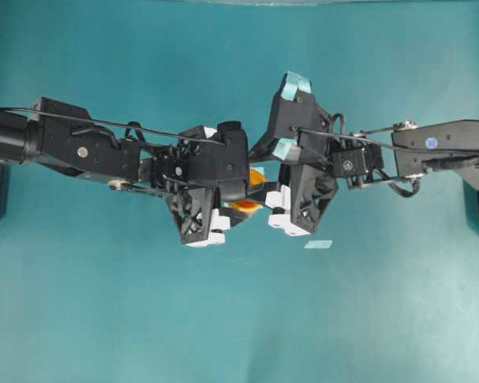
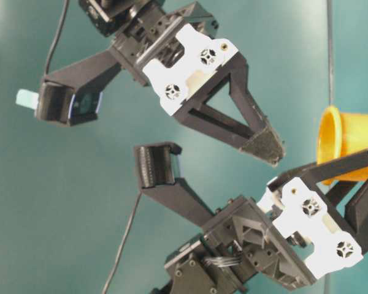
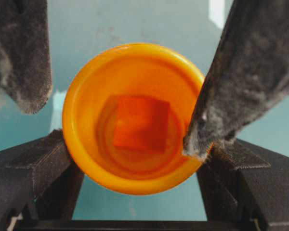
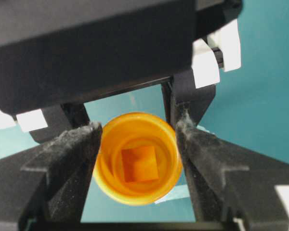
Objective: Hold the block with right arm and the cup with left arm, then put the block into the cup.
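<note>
1. We find the small orange cube block (image 3: 140, 122) lying flat on the floor of the small yellow-orange plastic cup (image 3: 85, 144). We judge the placing step done, with only the withdrawal left.
2. The left arm's black gripper (image 3: 135, 150) is clamped on the cup, one finger on each side of its wall, and holds it clear of the teal tabletop (image 1: 223, 319).
3. The right arm's teal-taped gripper (image 4: 137, 138) is released. Its dark padded fingers stand apart, one on each side of the cup's rim, and hold nothing.
4. We think the next move calls for the right gripper to draw straight back from the cup's mouth without knocking the rim. The left gripper's grip must stay firm so the cup does not tip and spill the block.
5. Only the two wrist views look into the cup and show the block inside.
6. The overhead view hides nearly all of the cup under the two grippers and shows only slivers of orange. It shows both arms meeting mid-table, and a pale blue tape strip (image 1: 318, 244) on the surface near them.
7. The table-level view shows the cup from the side, with its rim in plain sight, but not its contents.
</note>
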`<control>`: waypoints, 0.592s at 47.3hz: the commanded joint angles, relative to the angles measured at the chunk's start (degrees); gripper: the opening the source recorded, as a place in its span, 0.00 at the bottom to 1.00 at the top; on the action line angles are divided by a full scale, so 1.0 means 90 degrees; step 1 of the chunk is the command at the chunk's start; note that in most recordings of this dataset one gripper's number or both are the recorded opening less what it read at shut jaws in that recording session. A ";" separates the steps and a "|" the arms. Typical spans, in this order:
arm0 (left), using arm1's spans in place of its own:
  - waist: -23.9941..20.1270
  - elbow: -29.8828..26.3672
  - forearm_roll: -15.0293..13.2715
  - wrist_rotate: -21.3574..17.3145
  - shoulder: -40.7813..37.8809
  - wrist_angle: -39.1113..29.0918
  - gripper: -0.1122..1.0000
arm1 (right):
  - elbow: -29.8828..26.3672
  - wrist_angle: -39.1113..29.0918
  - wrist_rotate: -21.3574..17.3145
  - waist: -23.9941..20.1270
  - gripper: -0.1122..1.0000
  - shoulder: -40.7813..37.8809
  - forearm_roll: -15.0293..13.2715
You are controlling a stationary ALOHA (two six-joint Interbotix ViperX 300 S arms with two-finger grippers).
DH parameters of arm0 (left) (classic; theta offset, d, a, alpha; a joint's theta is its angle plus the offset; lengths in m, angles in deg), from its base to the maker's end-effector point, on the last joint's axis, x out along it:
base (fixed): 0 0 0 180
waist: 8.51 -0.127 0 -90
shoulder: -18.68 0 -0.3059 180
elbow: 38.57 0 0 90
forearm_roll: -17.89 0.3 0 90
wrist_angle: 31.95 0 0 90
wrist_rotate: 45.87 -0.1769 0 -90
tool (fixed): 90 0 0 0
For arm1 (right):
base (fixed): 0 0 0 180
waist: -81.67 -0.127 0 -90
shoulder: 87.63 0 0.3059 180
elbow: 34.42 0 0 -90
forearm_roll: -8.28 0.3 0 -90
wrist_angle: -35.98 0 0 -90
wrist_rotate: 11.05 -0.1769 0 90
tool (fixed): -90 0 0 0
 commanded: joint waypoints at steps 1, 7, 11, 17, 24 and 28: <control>0.0010 -0.0127 0.0029 -0.0020 0.0088 0.0020 0.70 | -0.0166 0.0029 -0.0010 -0.0029 0.67 0.0107 -0.0020; 0.0020 -0.0127 0.0029 -0.0020 0.0088 0.0020 0.70 | -0.0156 -0.0020 -0.0010 -0.0020 0.67 0.0107 -0.0020; 0.0020 -0.0127 0.0029 -0.0020 0.0088 0.0020 0.70 | -0.0156 -0.0117 -0.0010 -0.0020 0.67 0.0107 -0.0020; 0.0020 -0.0127 0.0029 -0.0020 0.0088 0.0029 0.70 | -0.0156 -0.0234 -0.0010 -0.0029 0.67 0.0098 -0.0020; 0.0010 -0.0127 0.0029 -0.0020 0.0088 0.0029 0.70 | -0.0156 -0.0244 -0.0010 -0.0020 0.67 0.0107 -0.0010; 0.0010 -0.0127 0.0029 -0.0020 0.0088 0.0020 0.70 | -0.0166 -0.0234 -0.0020 -0.0029 0.67 0.0098 -0.0020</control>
